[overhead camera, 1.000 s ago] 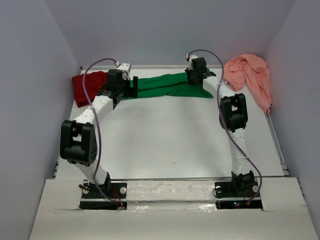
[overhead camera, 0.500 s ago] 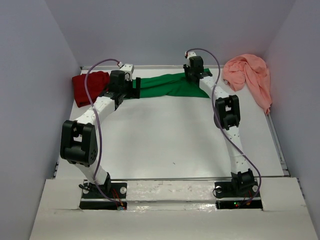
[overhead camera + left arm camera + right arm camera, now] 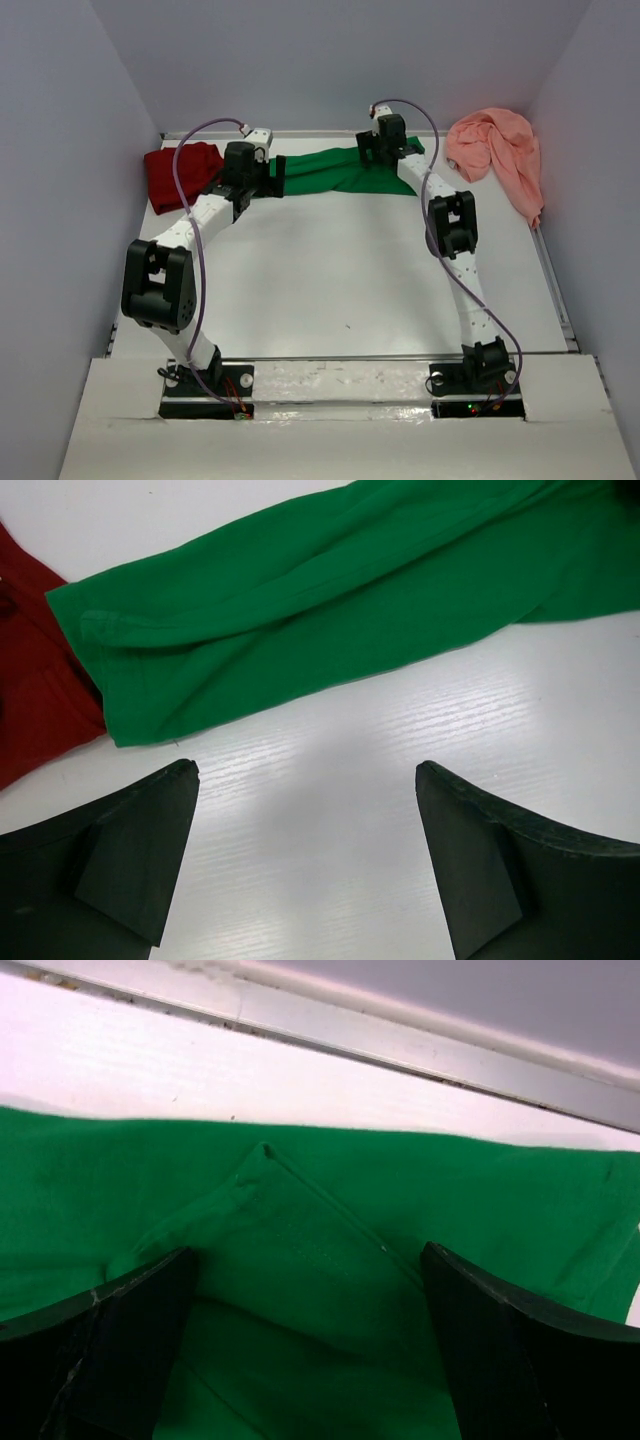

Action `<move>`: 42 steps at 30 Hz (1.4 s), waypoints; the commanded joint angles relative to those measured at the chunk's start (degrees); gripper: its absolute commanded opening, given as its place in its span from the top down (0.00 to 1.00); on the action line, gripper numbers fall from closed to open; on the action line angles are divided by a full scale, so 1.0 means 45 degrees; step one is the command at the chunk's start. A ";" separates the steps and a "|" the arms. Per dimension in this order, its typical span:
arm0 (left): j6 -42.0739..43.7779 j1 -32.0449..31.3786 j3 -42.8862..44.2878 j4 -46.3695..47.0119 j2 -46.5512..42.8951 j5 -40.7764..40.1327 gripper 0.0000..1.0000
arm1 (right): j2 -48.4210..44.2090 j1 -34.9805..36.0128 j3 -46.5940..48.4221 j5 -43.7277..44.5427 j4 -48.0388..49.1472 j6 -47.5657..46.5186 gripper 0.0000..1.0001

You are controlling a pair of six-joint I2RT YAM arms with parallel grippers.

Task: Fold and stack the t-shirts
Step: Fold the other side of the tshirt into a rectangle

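The left pincer gapes empty over bare worktop beside the green shirt at 12 o'clock. The right pincer, wide open and empty, hangs over it. Red shirt at 10, pink shirt at 2.

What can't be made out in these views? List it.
- Green shirt: top view, parts lie under the left end effector and right end effector.
- Red shirt: left wrist view, cut off by the left edge.
- Pink shirt: top view only, crumpled; its own folds hide its shape.
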 commanded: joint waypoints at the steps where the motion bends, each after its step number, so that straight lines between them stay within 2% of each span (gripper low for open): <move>1: 0.0003 -0.0254 -0.0297 0.1034 0.0055 -0.0390 0.01 | -0.2590 -0.0042 -0.1350 -0.0470 0.0245 0.0156 0.00; 7: 0.0061 -0.0548 -0.0610 0.1406 0.0347 -0.1151 0.01 | -0.5166 -0.0042 -0.3111 -0.1502 -0.0066 0.0664 0.00; 17: 0.0003 -0.0528 0.0327 0.0937 0.2007 -0.2284 0.01 | -0.7163 -0.0042 -0.5826 -0.3105 -0.0653 0.1114 0.01; 21: 0.0003 -0.0528 0.0913 0.0976 0.2593 -0.2460 0.01 | -0.7632 -0.0042 -0.6686 -0.3380 -0.0595 0.1035 0.09; 22: 0.0003 -0.0528 0.1184 0.0976 0.2807 -0.2538 0.01 | -0.7807 -0.0042 -0.6823 -0.3438 -0.0575 0.0977 0.13; 23: 0.0003 -0.0528 0.1284 0.0995 0.2887 -0.2597 0.01 | -0.7847 -0.0042 -0.7057 -0.3574 -0.0556 0.0938 0.32; 25: 0.0003 -0.0528 0.1498 0.1248 0.3004 -0.2869 0.01 | -0.7925 -0.0042 -0.7234 -0.3672 -0.0517 0.0976 0.52; 26: 0.0003 -0.0528 0.1557 0.1346 0.3024 -0.2948 0.01 | -0.7906 -0.0042 -0.7351 -0.3924 -0.0516 0.0938 1.00; 30: 0.0003 -0.0528 0.1792 0.2068 0.3082 -0.3242 0.01 | -0.7867 -0.0042 -0.7527 -0.4044 -0.0497 0.0919 1.00; 39: -0.0309 -0.0528 0.3255 0.1681 0.4332 -0.3241 0.01 | -0.8062 -0.0042 -0.8035 -0.4024 -0.0302 0.0762 1.00; 40: -0.0290 -0.0509 0.3296 0.1911 0.4371 -0.3222 0.03 | -0.8062 -0.0042 -0.8210 -0.3986 -0.0224 0.0801 1.00; 41: -0.0329 -0.0509 0.3335 0.2010 0.4391 -0.3126 0.15 | -0.8043 -0.0042 -0.8231 -0.4005 -0.0185 0.0878 1.00; 42: -0.0349 -0.0528 0.3471 0.1992 0.4469 -0.3047 0.21 | -0.7985 -0.0042 -0.8211 -0.3966 -0.0184 0.0937 1.00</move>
